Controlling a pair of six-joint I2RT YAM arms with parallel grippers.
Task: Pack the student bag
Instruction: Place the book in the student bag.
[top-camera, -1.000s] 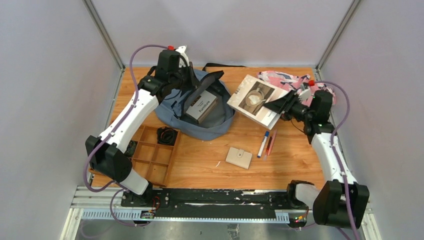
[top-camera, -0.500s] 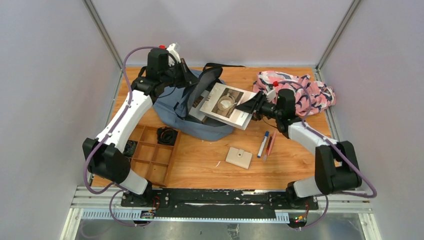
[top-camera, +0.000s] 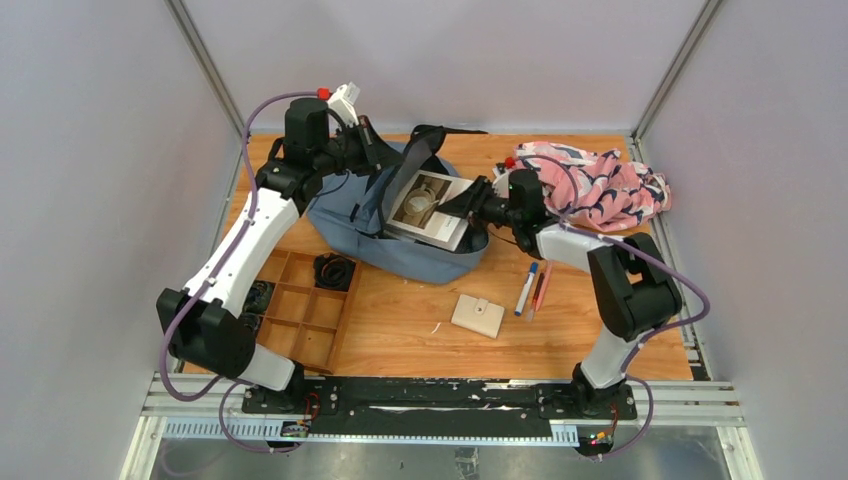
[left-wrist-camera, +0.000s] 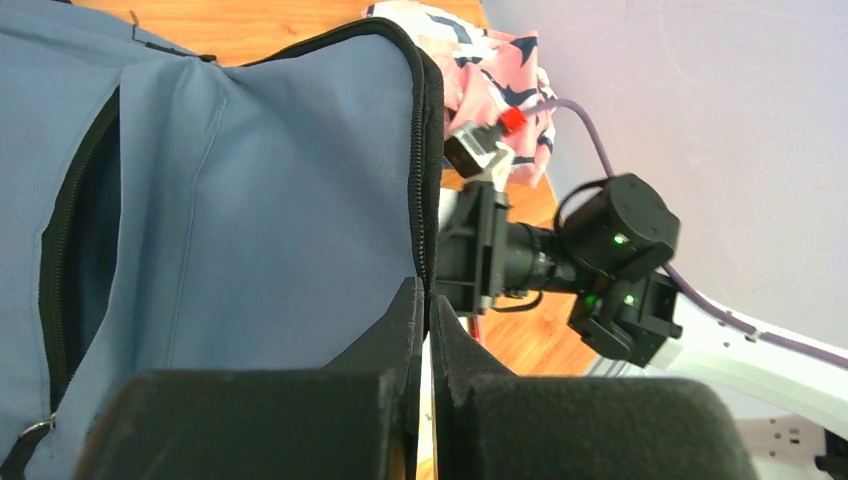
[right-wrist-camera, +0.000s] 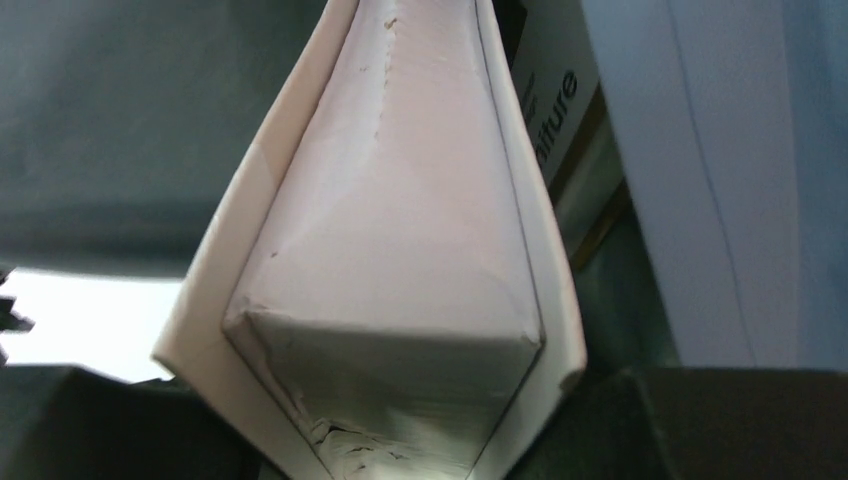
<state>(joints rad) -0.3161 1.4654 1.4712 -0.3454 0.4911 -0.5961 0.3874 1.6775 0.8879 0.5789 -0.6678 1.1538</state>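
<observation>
Student bag (top-camera: 420, 262) lies upper centre-left in the top view on the table (top-camera: 400, 340), mouth open twd the right, flap lifted. Left gripper (left-wrist-camera: 425, 300) is clenched on the flap's zipper edge at the bag's upper-left side, holding the opening up. Book (top-camera: 425, 205) sits tilted in the mouth, approx half in. Its outer end is grasped by the right gripper (top-camera: 478, 207), which is right at the bag's right rim. Wrist view shows the book's page edge clamped btwn the jaws, w/ a lettered box (right-wrist-camera: 555, 110) already inside beside it. Step in hand, as I read it: slide the book fully in. To do it well, the flap needs holding high & taut so the zipper edge doesn't snag the cover. Push along the book's long axis at a low angle so it lands on or next to the box rather than jamming on it. Let go only once the book is past the rim, then back out straight. Risk: the soft bag may shift under the push. Further out: patterned cloth (top-camera: 590, 185) upper right, wallet (top-camera: 478, 315) & pens (top-camera: 530, 288) lower centre, not yet packed.
</observation>
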